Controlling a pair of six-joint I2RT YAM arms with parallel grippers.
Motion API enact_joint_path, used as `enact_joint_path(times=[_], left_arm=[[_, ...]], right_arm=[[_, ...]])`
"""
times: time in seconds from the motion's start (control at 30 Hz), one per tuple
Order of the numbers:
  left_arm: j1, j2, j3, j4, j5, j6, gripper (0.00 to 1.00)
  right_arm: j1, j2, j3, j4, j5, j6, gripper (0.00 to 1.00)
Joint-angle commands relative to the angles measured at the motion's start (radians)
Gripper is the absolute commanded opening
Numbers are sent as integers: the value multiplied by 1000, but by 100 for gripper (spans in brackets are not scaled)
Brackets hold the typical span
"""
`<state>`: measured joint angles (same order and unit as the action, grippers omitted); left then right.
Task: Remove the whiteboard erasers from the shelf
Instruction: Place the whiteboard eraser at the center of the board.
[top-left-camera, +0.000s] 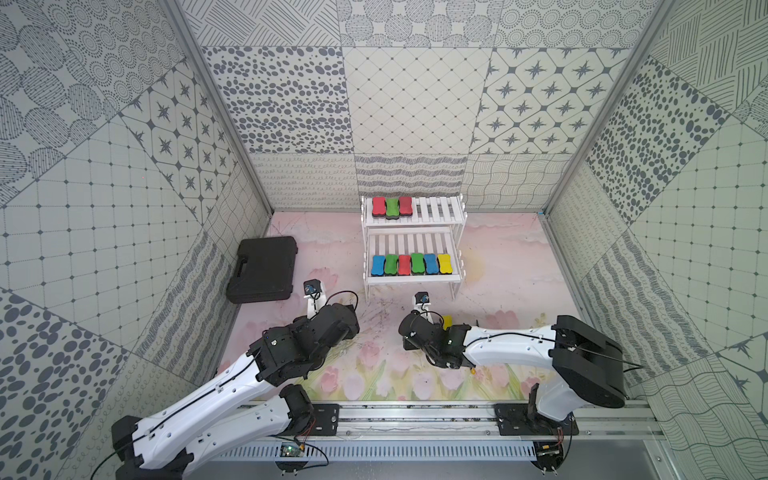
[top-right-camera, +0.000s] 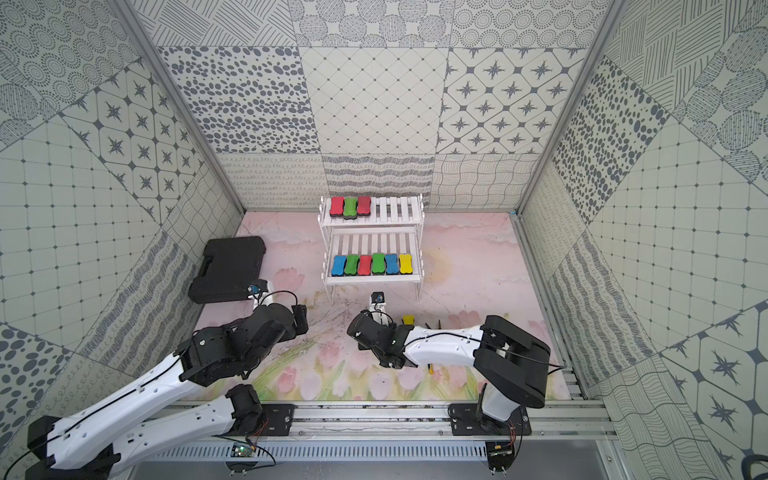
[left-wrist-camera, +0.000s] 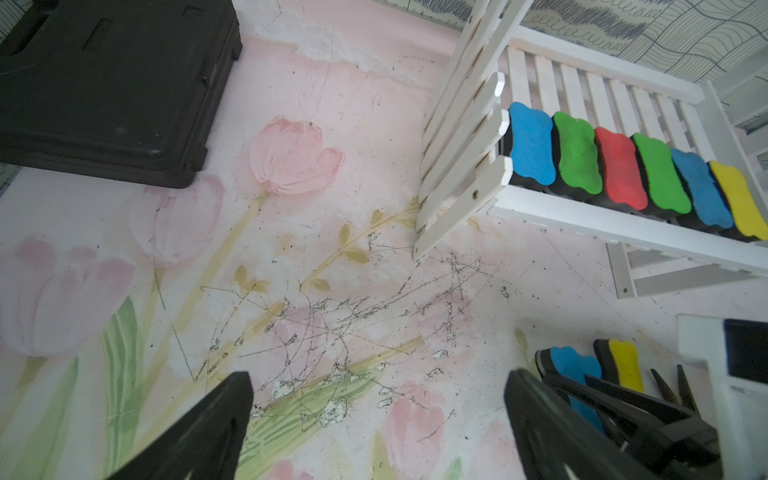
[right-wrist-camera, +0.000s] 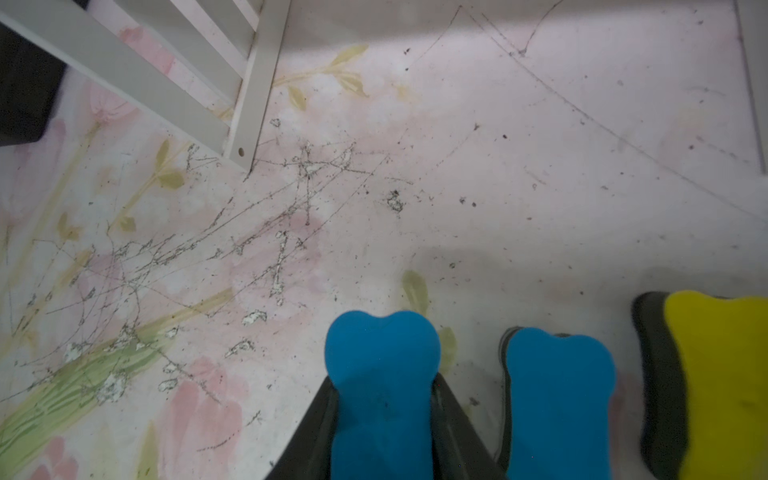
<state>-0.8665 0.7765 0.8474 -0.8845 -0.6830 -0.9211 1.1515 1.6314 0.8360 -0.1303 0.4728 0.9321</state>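
A: The right gripper (right-wrist-camera: 383, 378) is clamped on a blue eraser (right-wrist-camera: 382, 353), clear of the shelf (top-left-camera: 415, 280) and over the mat (right-wrist-camera: 540, 187)!
B: Just beside it, a second blue eraser (right-wrist-camera: 557, 399) and a yellow eraser (right-wrist-camera: 723, 382) lie on the mat. And the left gripper (left-wrist-camera: 378, 374)?
A: Fingers wide apart, holding nothing. The lower tier carries six erasers (top-left-camera: 404, 265) in a row, the top tier three erasers (top-left-camera: 392, 208)
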Motion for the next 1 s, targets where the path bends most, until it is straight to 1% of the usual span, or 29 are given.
enact_joint_path(times=[0.0, 0.23, 0.27, 0.4, 0.5, 0.63, 0.7, 0.8, 0.87, 0.97], left_arm=[[7, -4, 8, -44, -16, -16, 100], [7, -2, 10, -37, -9, -18, 100], [7, -2, 10, -39, -10, -20, 100], [7, -2, 12, -42, -6, -22, 100], [7, -3, 12, -41, -1, -26, 99], [7, -1, 14, -39, 3, -23, 100], [6, 1, 14, -35, 2, -19, 99], [7, 4, 3, -25, 5, -18, 100], [7, 4, -15, -8, 15, -20, 100], [7, 10, -38, 12, 33, -30, 99]], right_arm=[[4, 44, 12, 50, 58, 88, 30], [1, 121, 37, 12, 99, 120, 34], [-1, 126, 38, 12, 98, 119, 36], [-5, 131, 46, 12, 87, 102, 50], [-5, 110, 63, 7, 83, 58, 56], [-5, 1, 58, -25, 79, 9, 57], [-5, -79, 58, -50, 71, -39, 56], [-15, -206, 90, -110, 44, -146, 55], [-26, -284, 133, -150, 25, -219, 55], [-71, -338, 238, -205, -44, -316, 53]])
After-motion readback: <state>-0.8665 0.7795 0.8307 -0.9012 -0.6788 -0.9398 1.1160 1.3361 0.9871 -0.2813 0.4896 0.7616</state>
